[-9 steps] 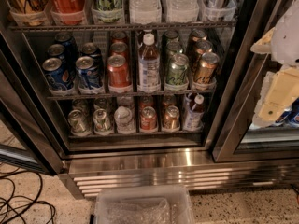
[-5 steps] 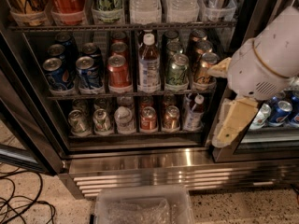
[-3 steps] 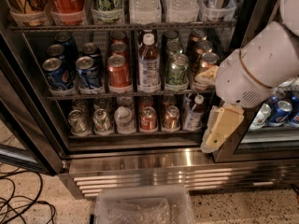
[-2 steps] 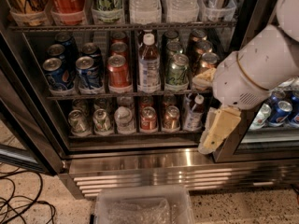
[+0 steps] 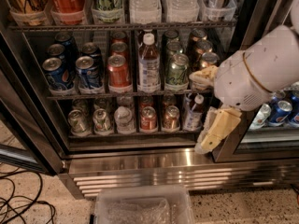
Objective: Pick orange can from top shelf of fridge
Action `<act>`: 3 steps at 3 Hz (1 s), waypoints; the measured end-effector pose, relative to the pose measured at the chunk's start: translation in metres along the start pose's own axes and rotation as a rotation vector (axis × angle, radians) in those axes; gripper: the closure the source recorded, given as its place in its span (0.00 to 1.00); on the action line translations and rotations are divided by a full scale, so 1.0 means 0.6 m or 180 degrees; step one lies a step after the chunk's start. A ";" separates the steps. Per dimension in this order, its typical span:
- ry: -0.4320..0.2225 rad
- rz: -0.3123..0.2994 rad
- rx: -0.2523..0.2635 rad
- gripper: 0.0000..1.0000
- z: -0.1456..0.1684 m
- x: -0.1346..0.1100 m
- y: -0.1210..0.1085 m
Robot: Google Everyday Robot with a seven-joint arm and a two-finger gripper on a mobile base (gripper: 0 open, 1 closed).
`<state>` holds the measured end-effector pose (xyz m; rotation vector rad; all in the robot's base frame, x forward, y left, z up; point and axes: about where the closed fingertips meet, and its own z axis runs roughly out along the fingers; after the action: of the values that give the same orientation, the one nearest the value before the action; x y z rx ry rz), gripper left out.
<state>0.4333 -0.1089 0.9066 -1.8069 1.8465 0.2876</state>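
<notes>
The orange can (image 5: 119, 73) stands upright at the front of the middle shelf (image 5: 93, 96), a wire rack in the fridge (image 5: 140, 161). Blue cans are on its left and a clear bottle (image 5: 148, 64) on its right. More orange-red cans stand behind it. My gripper (image 5: 212, 134), with cream-coloured fingers, hangs from the white arm (image 5: 261, 73) at the right. It points down and left in front of the door frame, below and well right of the orange can, touching nothing. The arm hides part of the gold cans (image 5: 205, 62).
The rack above holds a tall Coca-Cola can (image 5: 67, 1) and water bottles (image 5: 145, 1). The lower rack holds short cans (image 5: 148, 119). A clear plastic bin (image 5: 142, 208) sits on the floor in front. Cables (image 5: 18, 204) lie at the left. Blue cans (image 5: 280, 111) sit behind the right door.
My arm has come in from the right edge, and the gripper has moved left and slightly down in front of the fridge. The cans have not moved.
</notes>
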 end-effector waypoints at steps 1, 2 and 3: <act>-0.0468 -0.0219 0.0439 0.00 -0.041 -0.052 0.016; -0.0821 -0.0485 0.0871 0.00 -0.098 -0.118 0.038; -0.1147 -0.0848 0.0991 0.00 -0.118 -0.227 0.090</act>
<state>0.3596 -0.0236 1.0237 -1.6347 1.3071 0.1972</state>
